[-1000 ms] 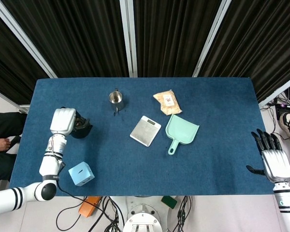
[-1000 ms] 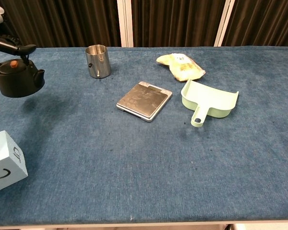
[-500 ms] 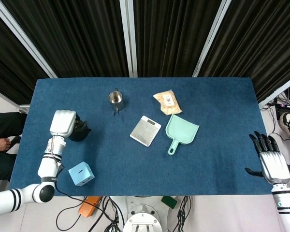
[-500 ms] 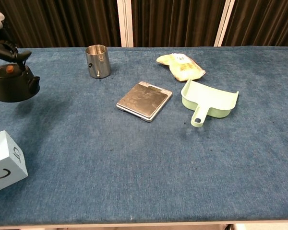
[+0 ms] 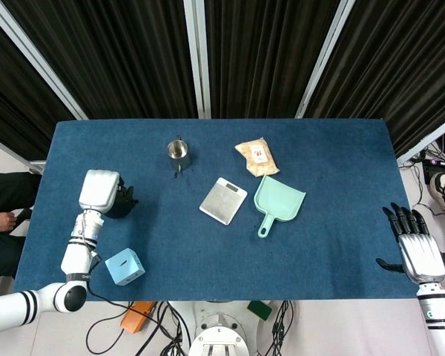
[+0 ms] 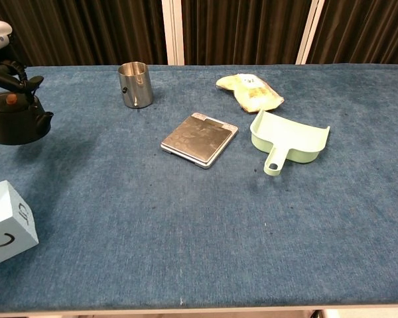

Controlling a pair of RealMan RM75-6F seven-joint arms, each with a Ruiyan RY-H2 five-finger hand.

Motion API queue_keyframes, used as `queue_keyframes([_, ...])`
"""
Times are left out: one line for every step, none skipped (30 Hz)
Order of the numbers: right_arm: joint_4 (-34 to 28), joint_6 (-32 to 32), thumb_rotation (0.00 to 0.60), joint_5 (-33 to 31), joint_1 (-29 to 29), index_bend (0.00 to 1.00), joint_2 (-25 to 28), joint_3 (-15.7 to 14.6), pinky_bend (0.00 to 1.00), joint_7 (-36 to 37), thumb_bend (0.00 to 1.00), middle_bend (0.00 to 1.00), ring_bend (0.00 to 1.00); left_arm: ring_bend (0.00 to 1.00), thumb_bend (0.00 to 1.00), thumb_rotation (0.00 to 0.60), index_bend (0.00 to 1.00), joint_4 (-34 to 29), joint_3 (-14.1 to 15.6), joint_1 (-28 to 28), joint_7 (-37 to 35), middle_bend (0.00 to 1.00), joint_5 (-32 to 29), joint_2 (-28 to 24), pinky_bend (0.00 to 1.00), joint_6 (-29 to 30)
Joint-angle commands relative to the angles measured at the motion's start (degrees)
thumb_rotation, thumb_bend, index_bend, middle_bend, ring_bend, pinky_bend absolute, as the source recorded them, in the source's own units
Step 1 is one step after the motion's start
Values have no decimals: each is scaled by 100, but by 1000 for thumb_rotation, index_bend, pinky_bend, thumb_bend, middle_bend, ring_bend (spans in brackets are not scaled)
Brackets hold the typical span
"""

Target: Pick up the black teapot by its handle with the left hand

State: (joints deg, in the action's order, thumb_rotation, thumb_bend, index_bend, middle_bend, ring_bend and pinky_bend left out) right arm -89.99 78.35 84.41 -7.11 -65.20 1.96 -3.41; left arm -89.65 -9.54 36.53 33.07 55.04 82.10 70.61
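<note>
The black teapot (image 6: 16, 124) with an orange-brown lid knob is at the far left of the blue table (image 6: 186, 232). Dark fingers of my left hand (image 6: 6, 69) curl around its arched handle from above. Whether the pot's base touches the cloth I cannot tell. In the head view the white back of my left hand (image 5: 99, 190) covers most of the teapot (image 5: 123, 202), leaving only its right side and spout showing. My right hand (image 5: 414, 248) hangs past the table's right front corner, fingers spread, holding nothing.
A steel cup (image 6: 135, 84) stands at the back left. A silver kitchen scale (image 6: 199, 140), a mint dustpan (image 6: 288, 144) and a snack bag (image 6: 249, 91) lie mid-table. A light blue cube (image 6: 3, 224) sits at the front left, near the teapot.
My left hand has carried the teapot leftward and lower, closer to the table. The right hand has drifted slightly toward the front edge.
</note>
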Motion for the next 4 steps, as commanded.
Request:
queue_keyframes([5, 2, 600, -6, 1, 0, -1, 3, 0, 4, 78, 0, 0, 1000, 427, 424, 1000, 16, -6, -13, 23, 1000, 26, 23, 611, 26])
queue_keyframes([6, 2, 600, -8, 1, 0, 0, 4, 0, 6, 78, 0, 0, 1000, 426, 424, 1000, 19, -10, -19, 25, 1000, 37, 26, 611, 30])
queue_keyframes([7, 2, 600, -9, 1, 0, 2, 4, 0, 9, 78, 0, 0, 1000, 426, 424, 1000, 23, -12, -23, 28, 1000, 45, 28, 611, 33])
queue_keyframes([8, 0, 600, -10, 0, 0, 4, 4, 0, 9, 78, 0, 0, 1000, 426, 423, 1000, 36, -17, -27, 41, 1000, 60, 35, 611, 49])
